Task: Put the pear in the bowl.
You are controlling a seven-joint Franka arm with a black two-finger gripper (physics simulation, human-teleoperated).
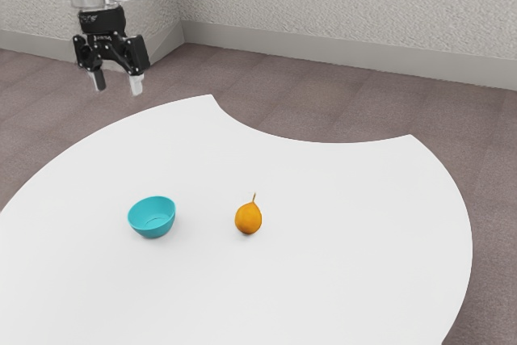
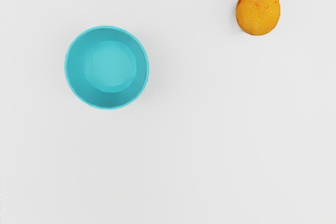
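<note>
**White table nearest you, with the pear outside the bowl and your gripper raised and open**

The table (image 1: 339, 280) fills the foreground of your exterior view, its white top rounded at the exterior view's right and scooped inward along the far edge. On it you have the turquoise bowl (image 1: 153, 217), open side up, toward the exterior view's left. Your wrist view looks down into it, and you can see its bare inner bottom.

Your orange pear (image 1: 248, 218) rests on the tabletop to the exterior view's right of the bowl. The two are apart, with plain white surface between them. Its thin stem (image 1: 254, 197) points toward the far, scooped side of the table.

Your gripper (image 1: 117, 82) hangs at the exterior view's upper left, fingers spread apart and nothing between them, well apart from both pear and bowl. Behind the table you see a brownish floor (image 1: 323, 103) and a rough, pale wall (image 1: 339, 6).
</note>
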